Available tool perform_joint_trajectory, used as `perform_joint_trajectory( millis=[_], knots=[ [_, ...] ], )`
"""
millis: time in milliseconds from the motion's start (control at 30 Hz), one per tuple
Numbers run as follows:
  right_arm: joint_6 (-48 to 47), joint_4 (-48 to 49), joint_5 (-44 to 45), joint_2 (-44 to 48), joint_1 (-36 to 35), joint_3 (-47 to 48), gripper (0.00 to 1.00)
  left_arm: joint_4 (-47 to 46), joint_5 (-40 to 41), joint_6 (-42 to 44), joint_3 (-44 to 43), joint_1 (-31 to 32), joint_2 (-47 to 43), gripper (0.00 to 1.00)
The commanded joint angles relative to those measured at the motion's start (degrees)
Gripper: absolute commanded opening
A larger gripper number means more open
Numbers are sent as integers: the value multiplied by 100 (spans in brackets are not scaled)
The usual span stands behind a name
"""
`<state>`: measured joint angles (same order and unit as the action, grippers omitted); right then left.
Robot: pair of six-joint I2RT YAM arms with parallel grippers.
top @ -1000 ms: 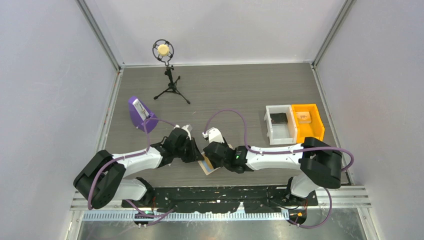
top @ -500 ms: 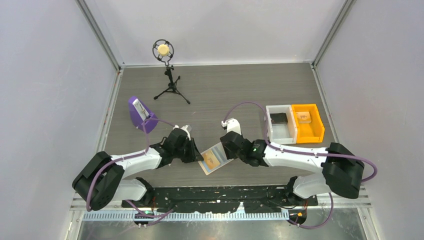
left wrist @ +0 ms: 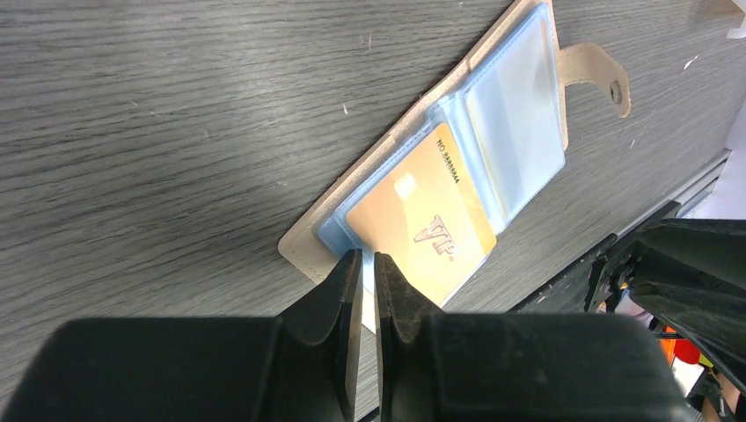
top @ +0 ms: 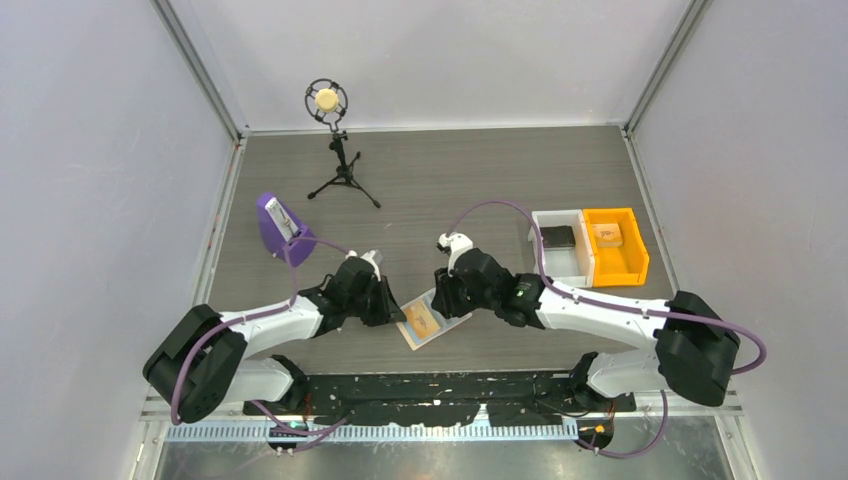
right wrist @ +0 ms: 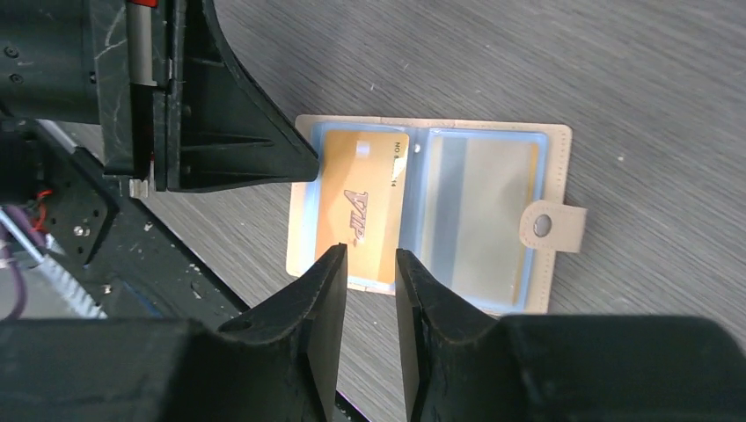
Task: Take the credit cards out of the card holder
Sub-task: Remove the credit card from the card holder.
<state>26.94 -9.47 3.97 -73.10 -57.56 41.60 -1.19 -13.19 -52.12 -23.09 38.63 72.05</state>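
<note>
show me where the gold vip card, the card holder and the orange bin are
credit card [right wrist: 359, 207]: right wrist view, on its VIP print
card holder [right wrist: 479, 207]: right wrist view, on the empty clear sleeve
orange bin [top: 622, 258]: top external view, on its bare floor

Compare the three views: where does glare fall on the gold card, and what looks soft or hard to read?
Left wrist: small white glare spot on the credit card. Right wrist: similar spot near its top edge, lettering sharp. Top external: even light, card holder too small to read.
</note>
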Motion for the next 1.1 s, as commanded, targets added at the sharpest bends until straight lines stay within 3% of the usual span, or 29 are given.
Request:
perform_joint_trajectory(
  millis=[0,133,300,633,1067],
  knots=[
    [166,972,-1336,-318,437,-260,33,102,113,95,50,22,-106,12],
    [356,1472,-2130,-670,731,-469,31,102,103,105,51,22,-116,12],
    [395,1635,-2423,-1088,810,-519,31,102,106,112,37,26,-139,12],
    [404,1784,-2388,-1503,822,-599,32,286,106,132,15,22,-154,12],
    [376,1575,-2212,-1207,937,-684,33,294,129,123,6,22,-149,12]
  ],
)
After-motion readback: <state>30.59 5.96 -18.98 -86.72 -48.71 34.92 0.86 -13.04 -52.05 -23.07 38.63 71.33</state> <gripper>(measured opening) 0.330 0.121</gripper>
